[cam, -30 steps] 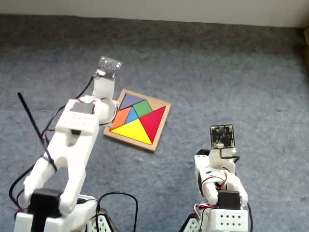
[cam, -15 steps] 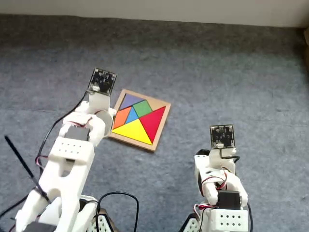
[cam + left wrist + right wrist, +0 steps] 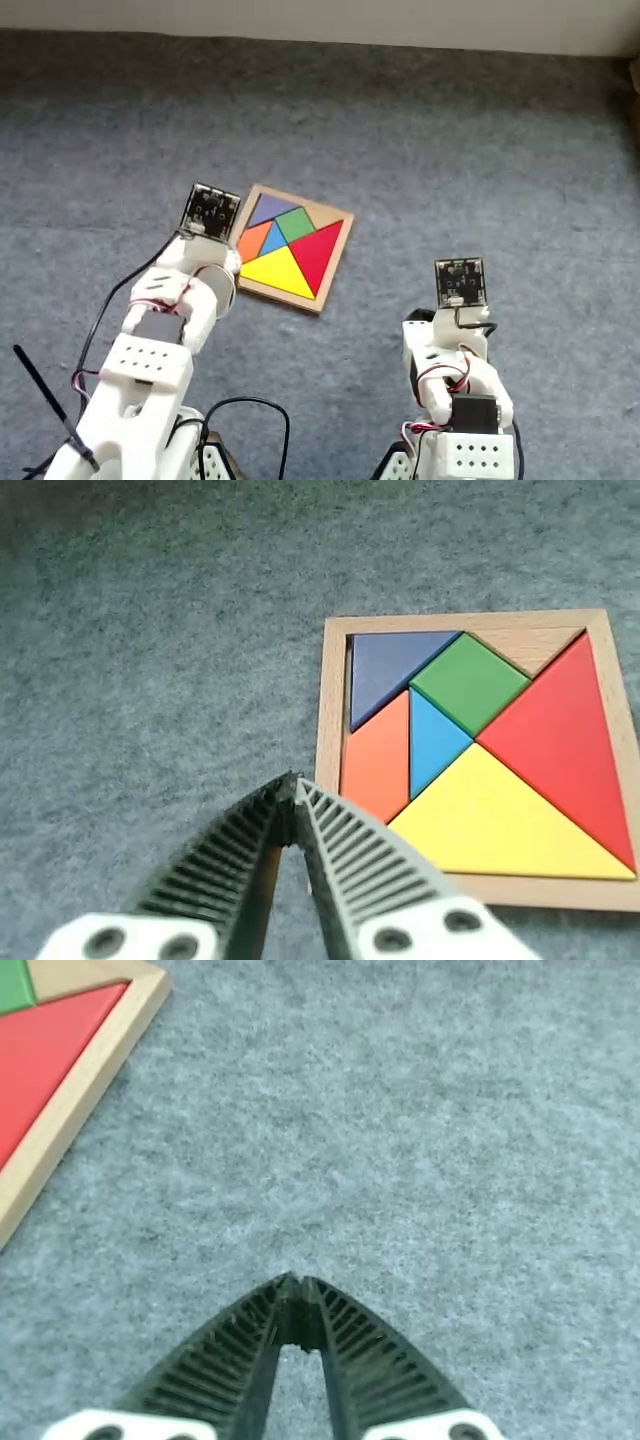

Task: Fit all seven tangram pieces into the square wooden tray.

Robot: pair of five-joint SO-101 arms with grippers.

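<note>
On fuzzy grey carpet (image 3: 450,150): square wooden tray (image 3: 331,710), smooth red triangle (image 3: 560,740) inside.

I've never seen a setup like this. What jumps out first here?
The square wooden tray on the grey carpet, packed with bright pieces, above all the big yellow triangle and red triangle. Close by its edge the left gripper is shut and empty. The right gripper, also shut, is over bare carpet on the tray's other side.
</note>
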